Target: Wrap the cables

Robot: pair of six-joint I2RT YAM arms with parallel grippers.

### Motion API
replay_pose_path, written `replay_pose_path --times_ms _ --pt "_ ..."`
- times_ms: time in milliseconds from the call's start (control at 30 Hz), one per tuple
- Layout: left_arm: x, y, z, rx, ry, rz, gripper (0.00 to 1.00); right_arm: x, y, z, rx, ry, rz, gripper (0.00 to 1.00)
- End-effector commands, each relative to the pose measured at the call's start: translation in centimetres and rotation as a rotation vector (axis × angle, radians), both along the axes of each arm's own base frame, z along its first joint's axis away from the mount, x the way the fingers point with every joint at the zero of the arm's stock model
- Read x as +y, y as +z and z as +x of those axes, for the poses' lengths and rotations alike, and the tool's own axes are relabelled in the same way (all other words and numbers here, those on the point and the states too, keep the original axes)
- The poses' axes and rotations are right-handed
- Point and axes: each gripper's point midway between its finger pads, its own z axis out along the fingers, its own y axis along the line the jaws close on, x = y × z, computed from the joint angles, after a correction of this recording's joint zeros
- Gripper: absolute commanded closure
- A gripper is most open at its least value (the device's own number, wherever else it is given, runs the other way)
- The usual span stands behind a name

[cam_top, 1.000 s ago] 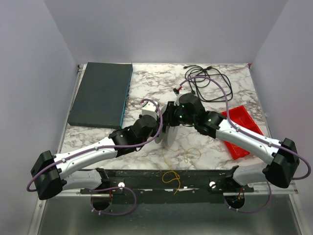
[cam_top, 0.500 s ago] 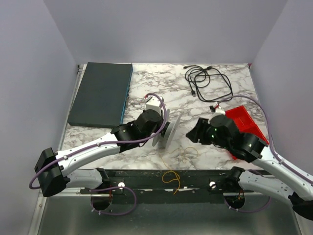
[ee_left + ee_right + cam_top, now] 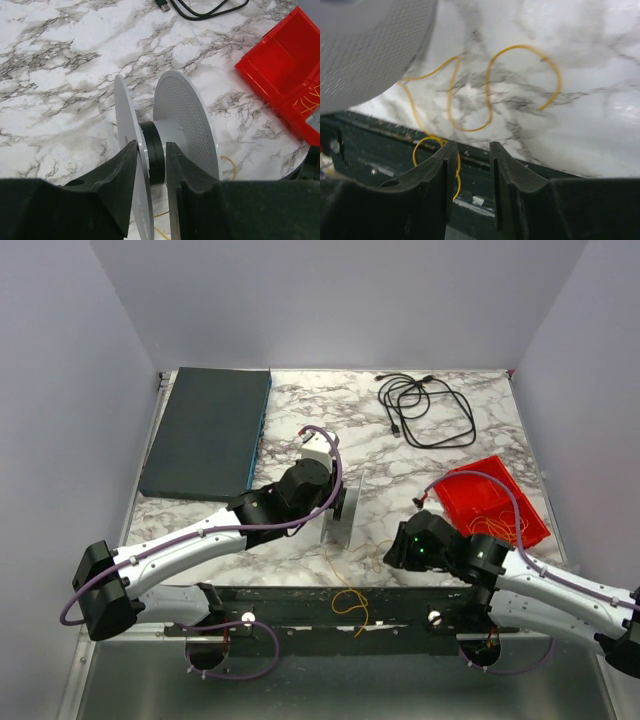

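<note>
- Top view: left gripper (image 3: 338, 508) is at the gray spool (image 3: 352, 495), which stands on its edge mid-table on the marble table (image 3: 300, 410).
- Right gripper (image 3: 393, 550) is low near the front edge, just right of the spool. Its tips point toward the cables (image 3: 350, 601).
- The cables are thin yellow strands in loose loops on the marble between spool and right gripper. One loop hangs over the front rail (image 3: 300, 612).
- More yellow strands lie in the red bin (image 3: 480, 495), right of centre.
- Black cord (image 3: 430, 410) is coiled at the back, just right of centre, and the dark flat box (image 3: 205, 435) is far left. Both are well apart from the grippers.
- Left wrist view: the fingers (image 3: 115, 190) straddle the spool's near flange. The jaws are narrow and partly apart, with a gap showing between the flange and the right finger. The left finger is against or just beside the flange; cannot tell which.
- A bit of yellow strand shows under the spool. The red bin is at the upper right.
- Right wrist view: the jaws are narrow and slightly apart, with nothing clamped.
- Yellow loops lie on the marble just ahead of the tips. One strand drops over the table edge and passes beside the left finger's inner edge; contact unclear.
- The spool flange fills the upper left of this view.
</note>
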Motion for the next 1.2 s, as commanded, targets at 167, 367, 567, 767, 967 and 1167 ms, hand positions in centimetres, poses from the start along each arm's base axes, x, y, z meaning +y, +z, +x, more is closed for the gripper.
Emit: replay_pose_path --times_ms 167,367,567,767,967,1167 --pt "-0.6 1.7 -0.6 -0.014 -0.054 -0.021 0.66 5.6 1.2 -5.6 -0.162 0.353 -0.099 0.59" --pt "-0.6 1.6 -0.7 -0.008 -0.061 -0.022 0.66 7.6 1.2 -6.4 -0.231 0.529 -0.191 0.54" --pt "-0.4 1.7 -0.5 -0.003 -0.058 -0.033 0.66 8.3 0.2 -8.0 -0.204 0.692 -0.221 0.47" --pt "-0.5 1.6 -0.4 0.007 -0.066 -0.039 0.66 8.8 -0.6 -9.9 -0.179 0.767 -0.207 0.44" --pt "-0.6 1.3 -0.2 0.016 -0.07 -0.038 0.66 8.6 -1.2 -10.4 -0.181 0.783 -0.225 0.4" --pt "-0.6 1.1 -0.1 0.024 -0.076 -0.045 0.66 9.2 -2.0 -10.3 -0.193 0.806 -0.283 0.36"
